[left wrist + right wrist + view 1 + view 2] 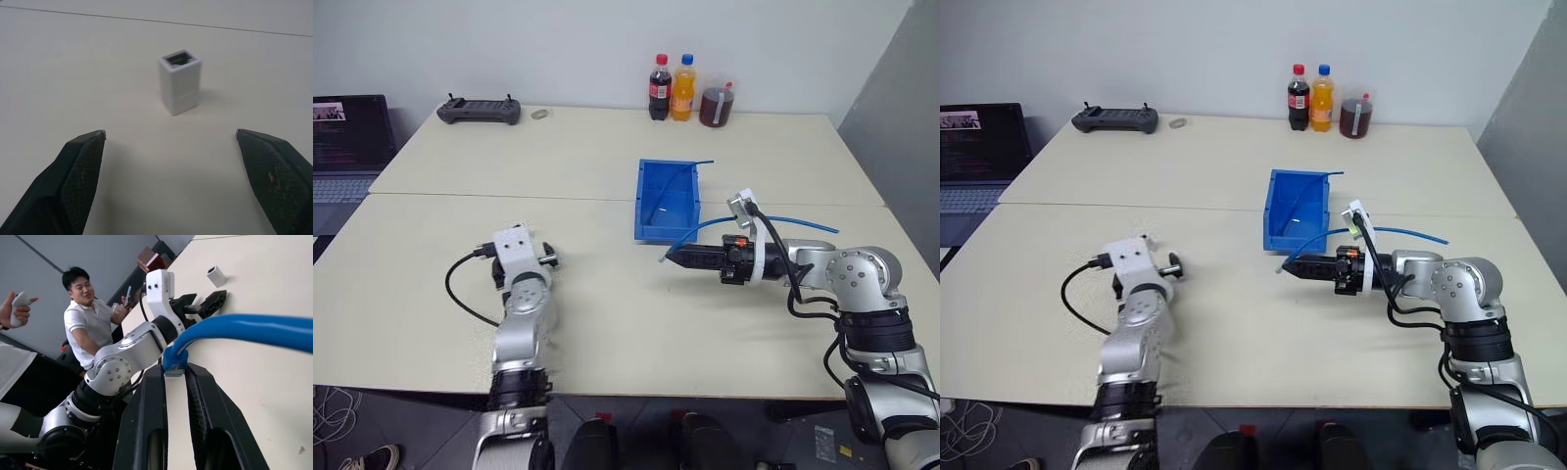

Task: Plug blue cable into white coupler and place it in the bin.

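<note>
Left gripper [171,142]: its two black fingers are standing spread wide and gripping nothing, low over the table [607,323].
White coupler [180,81]: it is standing upright on the bare table just ahead of the left gripper, lined up with the gap between the fingers, its long axis vertical and its dark socket facing up. Nothing is lying between them.
Nearer arm: the left one, by far; the right is well apart from the coupler.
Right gripper [674,258]: it is pointing across toward the left arm, fingers pressed together on the plug end of the blue cable [783,219].
Cable run: it is trailing back over the right arm and away across the table.
Bin [644,211]: it is sitting just beyond the right gripper's tip.
Far edge: bottles [683,90] and a controller [480,110] are standing well clear.
</note>
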{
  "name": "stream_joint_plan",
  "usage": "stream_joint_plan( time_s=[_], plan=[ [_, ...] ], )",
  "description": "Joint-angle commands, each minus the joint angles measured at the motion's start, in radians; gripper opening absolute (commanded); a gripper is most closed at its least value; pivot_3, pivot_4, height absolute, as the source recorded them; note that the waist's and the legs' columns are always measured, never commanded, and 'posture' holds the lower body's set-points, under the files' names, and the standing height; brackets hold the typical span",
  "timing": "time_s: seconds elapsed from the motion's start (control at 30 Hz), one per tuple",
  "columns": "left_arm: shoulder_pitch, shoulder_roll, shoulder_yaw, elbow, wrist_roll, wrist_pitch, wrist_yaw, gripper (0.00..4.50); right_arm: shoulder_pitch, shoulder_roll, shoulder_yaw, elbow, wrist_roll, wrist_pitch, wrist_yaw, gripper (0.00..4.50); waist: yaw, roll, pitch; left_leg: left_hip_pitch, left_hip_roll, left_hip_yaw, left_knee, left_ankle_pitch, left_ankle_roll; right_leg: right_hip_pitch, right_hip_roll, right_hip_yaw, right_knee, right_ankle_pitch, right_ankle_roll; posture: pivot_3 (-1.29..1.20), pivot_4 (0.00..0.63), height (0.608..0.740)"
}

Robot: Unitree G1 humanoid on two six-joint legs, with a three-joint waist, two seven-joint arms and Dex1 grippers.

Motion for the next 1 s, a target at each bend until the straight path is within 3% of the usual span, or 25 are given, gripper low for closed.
stream_joint_plan(
  time_s=[0.03,0.3,0.6,1.0],
  plan=[
    [-0.08,-0.018,0.029,0.088,0.02,-0.066,0.062,4.49,-0.019,-0.01,-0.024,-0.033,0.009,-0.003,0.013,0.25,-0.001,0.0,0.0,0.0,0.0,0.0,0.0,0.0,0.0,0.0,0.0,0.0,0.0,0.0,0.0,0.0,0.15,0.74],
    [-0.169,-0.017,0.114,0.261,0.0,-0.138,0.159,4.49,-0.001,-0.012,-0.041,-0.054,0.017,0.007,-0.007,0.25,-0.002,0.0,0.0,0.0,0.0,0.0,0.0,0.0,0.0,0.0,0.0,0.0,0.0,0.0,0.0,0.0,0.15,0.74],
    [-0.235,0.006,0.119,0.394,-0.02,-0.213,0.107,4.49,0.008,-0.013,-0.055,-0.056,0.018,0.017,-0.019,0.25,-0.001,0.0,0.0,0.001,0.0,0.0,0.0,0.0,0.0,0.0,0.0,0.0,0.002,0.0,0.0,0.0,0.15,0.74],
    [-0.283,-0.001,0.122,0.472,-0.033,-0.257,0.114,2.09,0.015,-0.012,-0.053,-0.06,0.011,0.015,-0.019,0.25,0.0,0.0,0.0,0.001,0.0,0.0,0.0,0.0,0.0,0.0,0.0,-0.001,0.002,0.0,0.0,0.0,0.15,0.74]
  ],
)
